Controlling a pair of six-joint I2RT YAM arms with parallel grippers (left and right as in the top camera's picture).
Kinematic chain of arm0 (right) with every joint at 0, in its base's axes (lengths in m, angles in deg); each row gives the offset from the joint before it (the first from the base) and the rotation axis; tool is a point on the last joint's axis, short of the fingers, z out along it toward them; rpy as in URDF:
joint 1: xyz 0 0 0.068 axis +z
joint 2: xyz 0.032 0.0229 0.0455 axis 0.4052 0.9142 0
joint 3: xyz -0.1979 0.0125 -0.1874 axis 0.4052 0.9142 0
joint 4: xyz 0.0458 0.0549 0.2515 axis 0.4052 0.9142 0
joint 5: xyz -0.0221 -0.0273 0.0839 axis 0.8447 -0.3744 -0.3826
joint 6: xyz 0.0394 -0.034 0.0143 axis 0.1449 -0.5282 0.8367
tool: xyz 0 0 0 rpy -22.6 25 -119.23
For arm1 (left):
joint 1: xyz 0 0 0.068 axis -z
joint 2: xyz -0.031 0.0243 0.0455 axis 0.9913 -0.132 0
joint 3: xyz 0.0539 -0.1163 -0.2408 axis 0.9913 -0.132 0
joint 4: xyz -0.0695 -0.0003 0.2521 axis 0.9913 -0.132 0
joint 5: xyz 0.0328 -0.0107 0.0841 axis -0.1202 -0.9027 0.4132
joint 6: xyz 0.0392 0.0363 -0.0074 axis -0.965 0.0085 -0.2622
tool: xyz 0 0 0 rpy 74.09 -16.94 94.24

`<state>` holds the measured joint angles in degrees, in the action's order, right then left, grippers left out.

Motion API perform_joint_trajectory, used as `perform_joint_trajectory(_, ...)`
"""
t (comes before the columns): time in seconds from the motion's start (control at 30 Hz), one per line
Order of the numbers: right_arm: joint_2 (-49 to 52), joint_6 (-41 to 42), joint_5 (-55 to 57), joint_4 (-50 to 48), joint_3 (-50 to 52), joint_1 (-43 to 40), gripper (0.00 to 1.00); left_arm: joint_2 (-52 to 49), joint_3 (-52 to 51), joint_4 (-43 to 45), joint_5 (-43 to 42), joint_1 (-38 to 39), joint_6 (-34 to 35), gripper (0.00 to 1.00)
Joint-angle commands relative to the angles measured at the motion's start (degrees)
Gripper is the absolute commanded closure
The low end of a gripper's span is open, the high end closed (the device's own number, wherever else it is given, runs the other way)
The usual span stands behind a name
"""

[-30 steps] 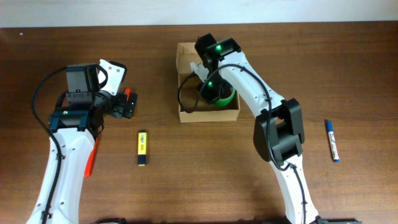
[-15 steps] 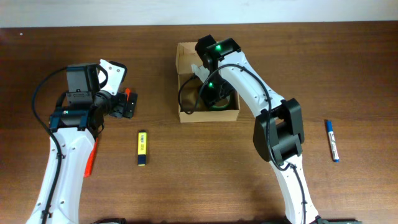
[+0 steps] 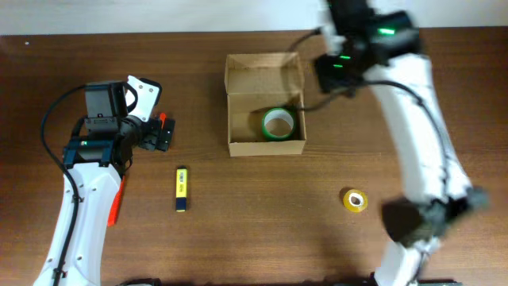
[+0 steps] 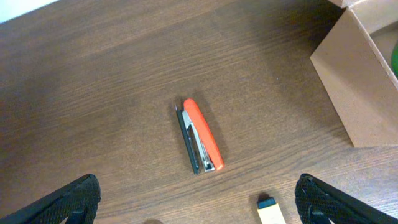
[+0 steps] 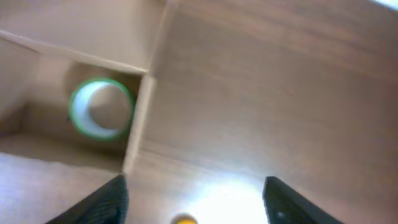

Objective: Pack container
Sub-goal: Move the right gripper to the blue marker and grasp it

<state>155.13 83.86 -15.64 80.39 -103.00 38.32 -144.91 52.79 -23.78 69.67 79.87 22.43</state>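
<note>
The container [image 3: 266, 146] is a tan cardboard box with its flap open at the back, standing at the table's centre. A green tape roll [image 3: 278, 124] lies flat inside it, at the front right. My right gripper [image 3: 332, 70] is raised high, above and to the right of the box, open and holding nothing. In the right wrist view the gripper [image 5: 196, 199] looks down on the roll [image 5: 101, 107] and the box wall [image 5: 140, 118]. My left gripper [image 3: 163, 131] hangs wide open at the left, above an orange stapler [image 4: 200, 135].
A yellow highlighter [image 3: 182, 189] lies left of the box, with its tip [image 4: 273, 211] near my left fingers. A yellow tape roll [image 3: 355, 200] sits at the front right. The stapler [image 3: 117, 199] lies partly under my left arm. The right arm blurs across the table's right side.
My right gripper opened and left the green tape roll in the box, then rose up and to the right. The left arm has not moved.
</note>
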Motion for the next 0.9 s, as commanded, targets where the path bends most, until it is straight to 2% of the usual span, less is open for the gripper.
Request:
perform_joint_trajectory(0.0, -13.3, 0.7, 1.2, -1.7, 12.2, -6.6, 0.23, -0.6, 1.0, 0.8, 0.4, -0.2, -0.9, 0.0)
perform_joint_trajectory(0.07, -21.1, -1.7, -0.5, -2.2, 22.2, -13.0, 0.22, -0.7, 1.0, 1.9, 0.4, -0.2, -0.9, 0.0)
perform_joint_trajectory(0.17, -26.8, -4.5, -1.5, -4.3, 33.5, -19.7, 0.22, -0.7, 1.0, 2.6, 0.4, -0.2, -0.9, 0.0)
perform_joint_trajectory(0.3, -29.4, -5.6, -1.6, -12.1, 49.8, -26.5, 0.22, -0.7, 1.0, 2.6, 0.4, -0.2, -0.9, 0.0)
perform_joint_trajectory(0.37, -29.0, -9.5, -4.1, -16.6, 55.5, -29.8, 0.22, -0.7, 1.0, 2.6, 0.4, -0.2, -0.9, 0.0)
perform_joint_trajectory(0.53, -23.7, -16.5, -8.9, -21.5, 56.9, -40.5, 0.21, -0.7, 1.0, 2.7, 0.4, -0.2, -0.9, 0.0)
perform_joint_trajectory(0.87, -11.0, -22.2, -6.0, -27.6, 56.9, -42.3, 0.22, -0.7, 1.0, 2.7, 0.6, -0.2, -0.9, 0.01)
